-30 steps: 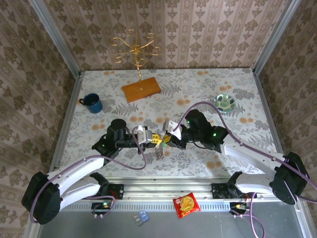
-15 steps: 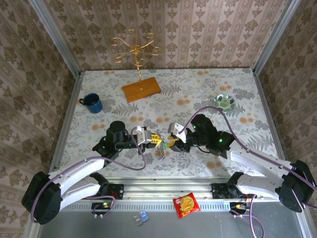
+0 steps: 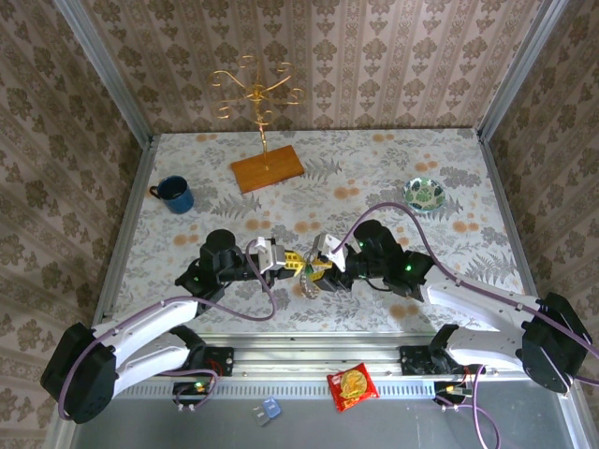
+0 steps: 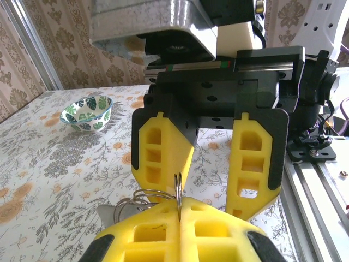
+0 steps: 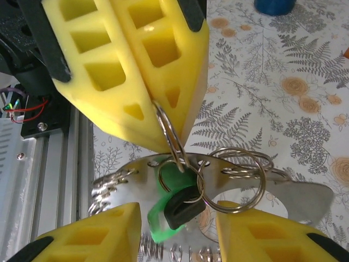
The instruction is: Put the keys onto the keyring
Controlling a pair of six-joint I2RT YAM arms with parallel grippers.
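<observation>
Release on the right: our right jaws have spread wide and now flank the small green-headed and dark metal keys (image 5: 182, 207) without gripping them. The keys hang from the thin silver wire keyring (image 5: 173, 143), clenched in our left jaws. Threading looks done.

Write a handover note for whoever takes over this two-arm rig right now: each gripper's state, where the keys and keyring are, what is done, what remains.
Left gripper: jaws shut on the thin silvery wire keyring.
Right gripper: jaws open either side of the hanging bunch, gripping nothing.
Keys: the green-headed key and the dark-headed key hang below the keyring, among further rings and a flat silvery plate.
Done: both keys appear linked into the bunch; whether each is fully threaded I cannot tell.
Left: check the threading, then set the bunch down.
</observation>
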